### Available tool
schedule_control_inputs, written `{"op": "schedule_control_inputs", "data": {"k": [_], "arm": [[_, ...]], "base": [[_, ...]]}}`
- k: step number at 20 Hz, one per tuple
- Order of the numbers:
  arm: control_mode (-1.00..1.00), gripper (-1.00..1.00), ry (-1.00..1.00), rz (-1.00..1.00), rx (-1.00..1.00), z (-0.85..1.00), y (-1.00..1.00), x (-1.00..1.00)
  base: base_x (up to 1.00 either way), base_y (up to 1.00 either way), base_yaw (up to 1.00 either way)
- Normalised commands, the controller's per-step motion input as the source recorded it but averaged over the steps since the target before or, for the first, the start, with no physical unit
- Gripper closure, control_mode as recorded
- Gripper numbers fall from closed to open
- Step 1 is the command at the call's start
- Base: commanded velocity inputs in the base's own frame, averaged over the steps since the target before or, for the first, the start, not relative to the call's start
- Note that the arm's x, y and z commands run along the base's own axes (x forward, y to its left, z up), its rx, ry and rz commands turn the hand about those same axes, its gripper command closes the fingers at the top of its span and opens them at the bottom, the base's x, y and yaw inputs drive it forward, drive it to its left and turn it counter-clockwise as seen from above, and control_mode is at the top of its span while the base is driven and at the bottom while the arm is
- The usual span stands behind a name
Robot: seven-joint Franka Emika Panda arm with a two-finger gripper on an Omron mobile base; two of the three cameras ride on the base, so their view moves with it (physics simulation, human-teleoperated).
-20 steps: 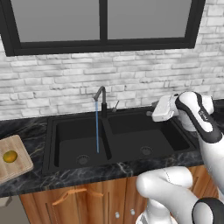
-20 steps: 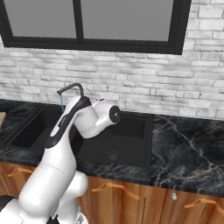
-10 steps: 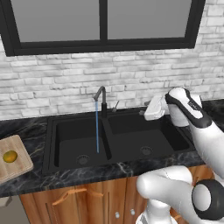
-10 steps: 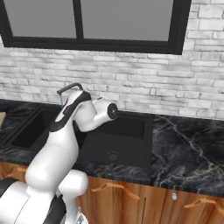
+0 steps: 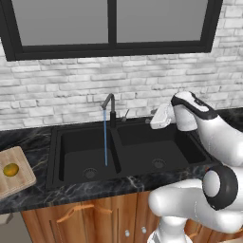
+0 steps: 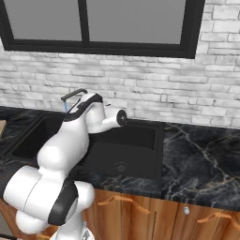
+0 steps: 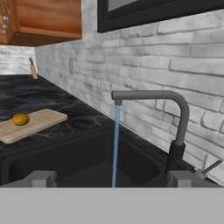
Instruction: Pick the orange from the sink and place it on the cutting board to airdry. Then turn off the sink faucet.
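Since a moment ago the arm has swung toward the back of the sink [image 5: 71, 142], and the claw [image 5: 153, 122] now sits closer to the sink faucet [image 5: 110, 107]. Nothing else has changed place, and the water is still running.

The orange [image 5: 10, 169] already lies on the cutting board [image 5: 21, 180], at the left end of the surface [image 5: 28, 135], well apart from the sink. So the first job looks done. What is left is to turn the water off.

A thin blue water stream [image 5: 105, 137] falls from the spout into the left basin. The faucet stands at the back edge of the sink, above the divider between the two basins. Its spout reaches out over the left basin, away from the claw. Its thin lever handle [image 5: 125, 115] sticks out on the right side of the faucet's post, tilted up and toward the claw. The handle is the part nearest the claw, just beside it.

In the hand view the handle [image 7: 209, 167] pokes up next to one of the claw's tips [image 7: 180, 178]. The two tips stand far apart with nothing between them, so the claw is spread wide and carries nothing. I think the claw needs to go a little further toward the handle and push it.
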Motion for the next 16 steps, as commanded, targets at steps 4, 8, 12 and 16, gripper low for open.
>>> {"op": "schedule_control_inputs", "data": {"k": [4, 8, 12, 16], "arm": [[-1.0, -1.0, 0.0, 0.03, 0.02, -0.17, 0.0, 0.44], [-1.0, -1.0, 0.0, 0.04, 0.02, -0.19, 0.0, 0.43], [-1.0, -1.0, 0.0, 0.04, 0.02, -0.24, 0.0, 0.45], [-1.0, -1.0, 0.0, 0.04, 0.03, -0.26, 0.0, 0.47]], "base": [[0.0, 0.0, 0.0], [0.0, 0.0, 0.0], [0.0, 0.0, 0.0], [0.0, 0.0, 0.0]]}}
